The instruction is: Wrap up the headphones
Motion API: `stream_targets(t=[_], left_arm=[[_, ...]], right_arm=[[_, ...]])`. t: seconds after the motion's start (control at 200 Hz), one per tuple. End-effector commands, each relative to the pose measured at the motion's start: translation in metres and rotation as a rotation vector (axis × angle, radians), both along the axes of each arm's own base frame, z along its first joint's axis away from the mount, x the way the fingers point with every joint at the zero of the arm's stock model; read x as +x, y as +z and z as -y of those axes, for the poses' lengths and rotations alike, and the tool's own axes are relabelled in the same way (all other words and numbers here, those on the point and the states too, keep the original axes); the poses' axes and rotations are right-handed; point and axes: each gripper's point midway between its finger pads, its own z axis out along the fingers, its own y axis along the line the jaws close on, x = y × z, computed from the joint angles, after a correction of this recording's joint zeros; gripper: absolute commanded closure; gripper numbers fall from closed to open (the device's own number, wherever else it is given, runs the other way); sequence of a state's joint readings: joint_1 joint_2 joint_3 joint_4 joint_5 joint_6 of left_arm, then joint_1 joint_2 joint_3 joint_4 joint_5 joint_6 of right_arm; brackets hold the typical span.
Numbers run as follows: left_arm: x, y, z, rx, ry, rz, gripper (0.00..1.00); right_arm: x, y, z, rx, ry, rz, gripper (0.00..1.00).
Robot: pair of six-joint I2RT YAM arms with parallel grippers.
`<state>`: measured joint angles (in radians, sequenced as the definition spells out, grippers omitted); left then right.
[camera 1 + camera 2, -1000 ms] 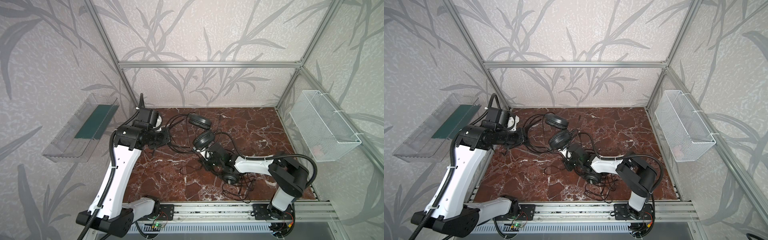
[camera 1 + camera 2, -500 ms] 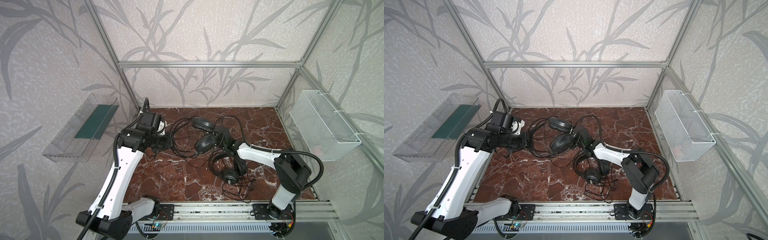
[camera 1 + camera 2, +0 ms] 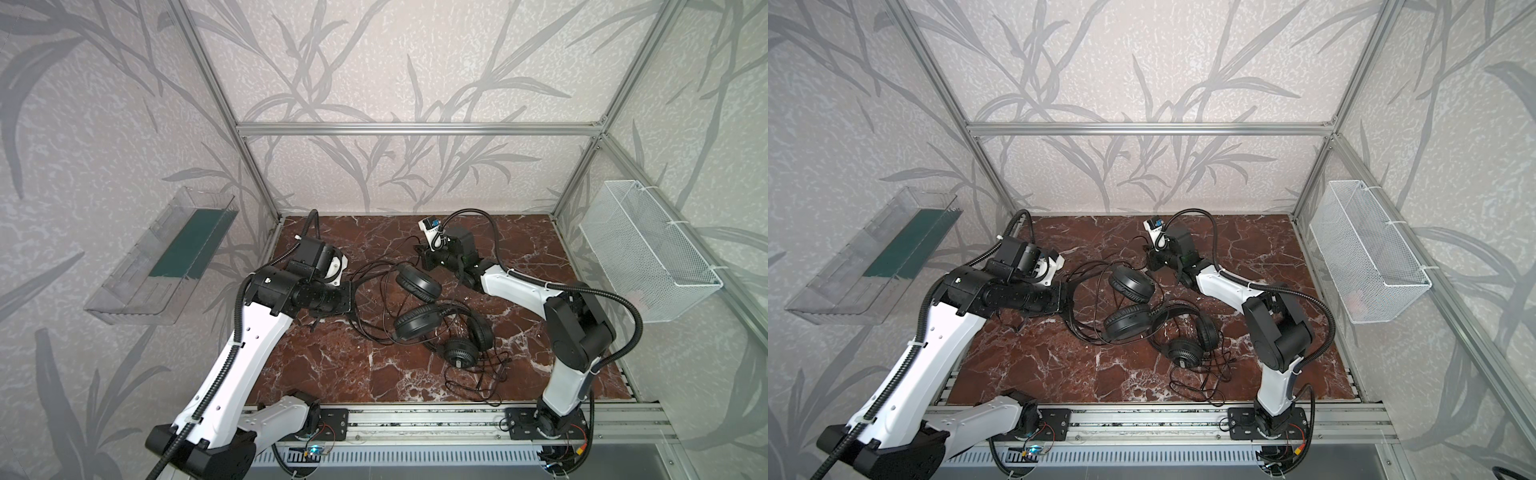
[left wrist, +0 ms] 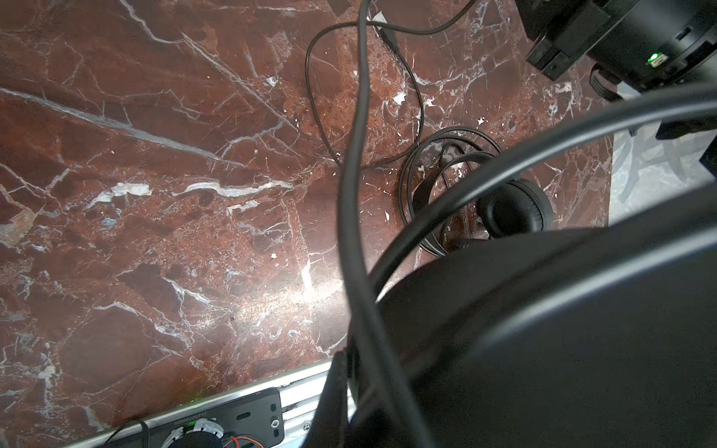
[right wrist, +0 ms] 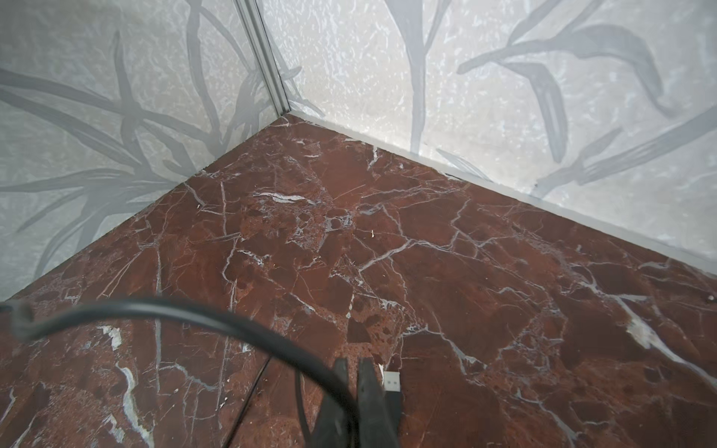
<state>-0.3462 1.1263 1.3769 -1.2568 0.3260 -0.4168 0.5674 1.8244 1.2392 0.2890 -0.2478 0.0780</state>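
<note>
Headphones (image 3: 417, 326), 2 black wired sets, are seen on the red marble bench (image 3: 332, 374), in the middle of both top views. The round earcups of 1 set are placed 1 above the other at the centre of the frame. The other set (image 3: 459, 352) is found just to the lower right, its thin headband arched up beside the lower cup of its neighbour; whether the 2 touch or only overlap in the view cannot be told. Slack cable (image 3: 473, 388) is strewn on the bench below it, toward the lower edge of the marble.

The left end effector (image 4: 353, 372) is closed. It is placed left of centre in both top views, and cable loops (image 3: 370, 291) are drawn from it across to the headphones. In the left wrist view 2 strands are seen converging on its fingers, so the loops are taken to be gripped. Much of that view is filled by a blurred black shape that cannot be identified, and beyond it 1 earcup with coiled cable is shown on the marble.

The right end effector (image 5: 354, 372) is closed as well, with only a narrow slit between its fingers. A cable strand (image 5: 194, 316) is gripped there: it is seen curving in to the fingers, and a silver USB plug (image 5: 392, 382) is shown just beside them on the far side. In both top views this end effector is placed above centre, near the upper earcup and apart from it.

A clear tray (image 3: 166, 266) is mounted on the wall at the left of the frame and a white wire basket (image 3: 648, 257) at the right.
</note>
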Motion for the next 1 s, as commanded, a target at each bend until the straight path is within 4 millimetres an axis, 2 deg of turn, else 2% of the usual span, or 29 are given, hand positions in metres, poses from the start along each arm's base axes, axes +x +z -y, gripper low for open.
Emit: stream_targets(t=[0.0, 0.12, 0.355, 0.46, 0.55, 0.57, 0.71, 0.915, 0.94, 0.995], left_arm=[[0.001, 0.009, 0.010, -0.043, -0.042, 0.034, 1.00], [-0.003, 0.006, 0.014, -0.041, -0.071, 0.026, 1.00], [-0.013, -0.011, 0.012, -0.011, -0.090, -0.001, 1.00], [-0.014, -0.015, 0.010, 0.000, -0.086, -0.004, 1.00], [-0.014, -0.017, 0.008, 0.010, -0.085, -0.005, 1.00], [-0.015, -0.017, 0.009, 0.008, -0.087, -0.006, 1.00], [-0.016, -0.018, 0.010, 0.010, -0.095, -0.012, 1.00], [-0.020, -0.021, 0.010, 0.018, -0.105, -0.014, 1.00], [-0.021, -0.021, 0.010, 0.015, -0.107, -0.015, 1.00], [-0.022, -0.022, 0.011, 0.015, -0.113, -0.017, 1.00]], right_arm=[[-0.016, 0.026, -0.012, 0.052, 0.085, 0.054, 1.00], [-0.011, 0.038, -0.009, 0.068, 0.090, 0.089, 1.00], [-0.004, 0.107, -0.002, 0.082, 0.130, 0.197, 1.00], [-0.006, 0.129, 0.003, 0.086, 0.133, 0.241, 1.00], [-0.003, 0.133, 0.006, 0.080, 0.124, 0.254, 1.00], [-0.007, 0.147, 0.010, 0.090, 0.118, 0.281, 1.00], [0.004, 0.160, 0.018, 0.082, 0.098, 0.298, 1.00], [0.017, 0.198, 0.038, 0.109, 0.050, 0.345, 1.00], [0.026, 0.188, 0.038, 0.102, 0.044, 0.323, 1.00], [0.033, 0.193, 0.044, 0.106, 0.030, 0.320, 1.00]])
